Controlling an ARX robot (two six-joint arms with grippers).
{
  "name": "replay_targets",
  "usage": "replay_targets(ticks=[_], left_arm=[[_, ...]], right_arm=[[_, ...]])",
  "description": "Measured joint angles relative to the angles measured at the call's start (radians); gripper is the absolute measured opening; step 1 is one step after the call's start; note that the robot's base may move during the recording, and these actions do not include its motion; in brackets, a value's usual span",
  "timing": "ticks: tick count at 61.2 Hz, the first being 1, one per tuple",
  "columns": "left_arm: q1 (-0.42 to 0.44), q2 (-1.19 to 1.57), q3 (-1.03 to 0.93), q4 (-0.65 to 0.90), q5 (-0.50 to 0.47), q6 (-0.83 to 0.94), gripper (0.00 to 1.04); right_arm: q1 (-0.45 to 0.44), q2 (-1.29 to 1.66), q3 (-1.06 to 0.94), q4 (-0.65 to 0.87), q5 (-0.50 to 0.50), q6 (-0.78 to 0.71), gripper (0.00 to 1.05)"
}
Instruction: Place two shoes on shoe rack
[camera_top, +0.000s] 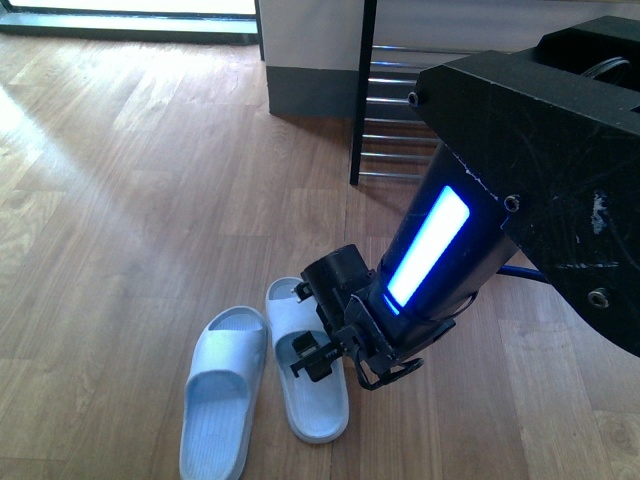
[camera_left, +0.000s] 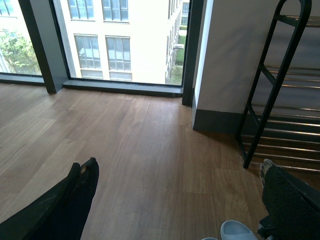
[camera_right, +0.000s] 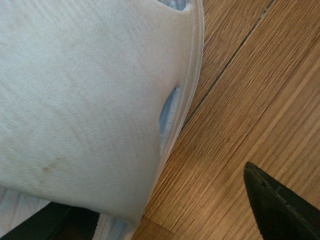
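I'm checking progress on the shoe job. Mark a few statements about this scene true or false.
1. The left-hand slipper and the right-hand slipper both lie on the wooden floor. True.
2. A shoe already sits on the rack. False: no shoe shows on the bars that are in view.
3. The right gripper is down at the right-hand slipper. True.
4. The left gripper holds a slipper. False: its fingers stand wide apart, with only floor between them.
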Motion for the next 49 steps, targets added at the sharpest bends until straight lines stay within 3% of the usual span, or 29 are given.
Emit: replay_targets(ticks=[31,49], left_arm=[[0.000,0.000,0.000,0.000,0.000,0.000,0.95],[0.000,0.000,0.000,0.000,0.000,0.000,0.95]], right_arm=[[0.002,0.000,0.003,0.002,-0.058,0.047,0.01],[-0.011,-0.160,-0.174,0.136,-0.017,0.137,0.01]])
